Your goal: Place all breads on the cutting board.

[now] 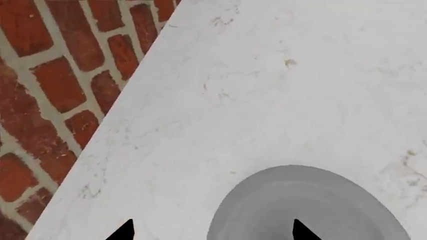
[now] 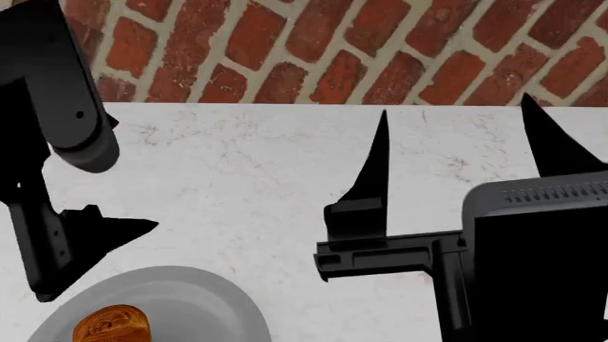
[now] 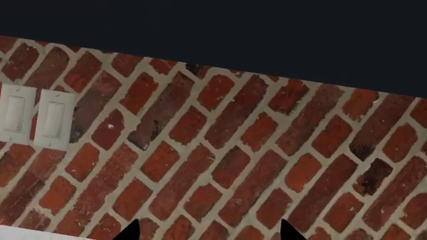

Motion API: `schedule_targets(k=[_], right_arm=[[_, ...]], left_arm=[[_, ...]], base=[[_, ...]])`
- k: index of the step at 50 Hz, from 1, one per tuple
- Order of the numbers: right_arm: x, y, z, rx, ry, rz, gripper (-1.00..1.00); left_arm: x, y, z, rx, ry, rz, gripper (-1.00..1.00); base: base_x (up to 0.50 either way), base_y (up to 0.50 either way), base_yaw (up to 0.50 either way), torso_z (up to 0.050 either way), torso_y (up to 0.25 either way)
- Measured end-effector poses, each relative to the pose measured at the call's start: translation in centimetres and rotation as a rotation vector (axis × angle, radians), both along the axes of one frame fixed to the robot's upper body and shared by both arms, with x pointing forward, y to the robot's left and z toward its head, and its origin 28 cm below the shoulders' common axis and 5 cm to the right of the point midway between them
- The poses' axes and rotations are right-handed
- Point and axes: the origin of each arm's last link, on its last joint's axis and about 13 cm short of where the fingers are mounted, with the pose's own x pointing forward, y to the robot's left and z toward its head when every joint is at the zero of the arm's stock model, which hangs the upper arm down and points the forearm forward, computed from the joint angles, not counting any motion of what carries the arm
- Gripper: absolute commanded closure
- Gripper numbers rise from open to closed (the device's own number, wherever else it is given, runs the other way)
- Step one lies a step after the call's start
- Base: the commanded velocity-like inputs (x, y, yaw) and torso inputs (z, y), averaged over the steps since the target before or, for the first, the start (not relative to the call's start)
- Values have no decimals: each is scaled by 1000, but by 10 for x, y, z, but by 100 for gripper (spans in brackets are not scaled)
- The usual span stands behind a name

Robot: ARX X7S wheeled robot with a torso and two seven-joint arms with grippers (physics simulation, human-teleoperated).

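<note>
Place: a home kitchen.
Surface: white marble countertop (image 2: 266, 178).
Wall: red brick backsplash (image 3: 227, 160) with two white light switches (image 3: 33, 120).
Tableware: grey plate (image 2: 190, 299) holding a pastry (image 2: 114, 329).

Counter (image 2: 256, 178): runs back to the brick wall (image 2: 314, 50).
Plate (image 2: 204, 303): on the counter, near left, beside the left gripper (image 2: 105, 228).
Bread (image 2: 114, 328): on the plate.
Right gripper (image 2: 465, 153): over the counter, right.
Switches (image 3: 33, 120): on the wall.
</note>
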Motion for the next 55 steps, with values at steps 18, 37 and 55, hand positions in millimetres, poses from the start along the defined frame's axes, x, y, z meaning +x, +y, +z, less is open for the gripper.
schedule_targets(k=[18,37,55], right_arm=[[1,-2,-3,8,3,-6,-100],[1,-4,-4,14,0,-15,-100],[2,-4,-5,19,2,-16,-100]], left_arm=[[14,5,-13,109,210,-118,-100],[20,7,-43,155,332,-142,-100],[27,14,-57,160,369,-93,-100]], base=[[0,0,0,0,0],[0,0,0,0,0],[0,0,0,0,0]])
